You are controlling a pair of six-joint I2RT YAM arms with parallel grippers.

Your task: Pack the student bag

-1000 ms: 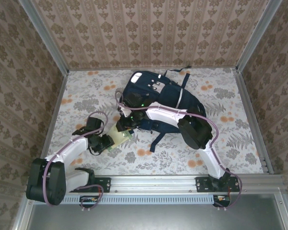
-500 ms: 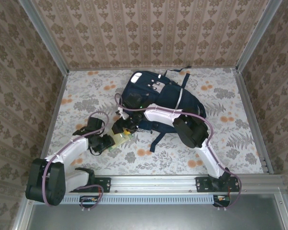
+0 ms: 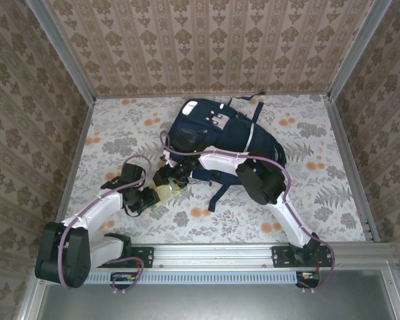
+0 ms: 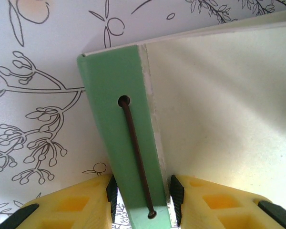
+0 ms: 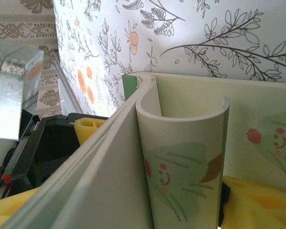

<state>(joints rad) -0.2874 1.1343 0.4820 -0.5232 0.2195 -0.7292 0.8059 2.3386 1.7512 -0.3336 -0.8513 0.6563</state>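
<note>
1. The student bag [image 3: 223,130] lies on the floral table [image 3: 307,200], in the far middle part. Its dark straps trail toward the near side.
2. A thin notebook [image 3: 168,192] lies flat on the table near the bag's near-left corner, between the two grippers.
3. Left gripper [image 4: 143,195]: the yellow fingers [image 4: 86,205] are part open over the notebook's green spine [image 4: 117,109], one pad on each side. A brown elastic cord [image 4: 136,152] runs down the spine from a hole and ends between the pads.
4. Right gripper [image 3: 168,177]: it sits at the notebook's opposite edge, just beside the bag. In the right wrist view its yellow fingers [image 5: 262,202] stand apart with the notebook [image 5: 190,167] between them. The illustrated cover bows outward in a loose curl and is not pressed flat against the page block.
5. The notebook is outside the bag.
</note>
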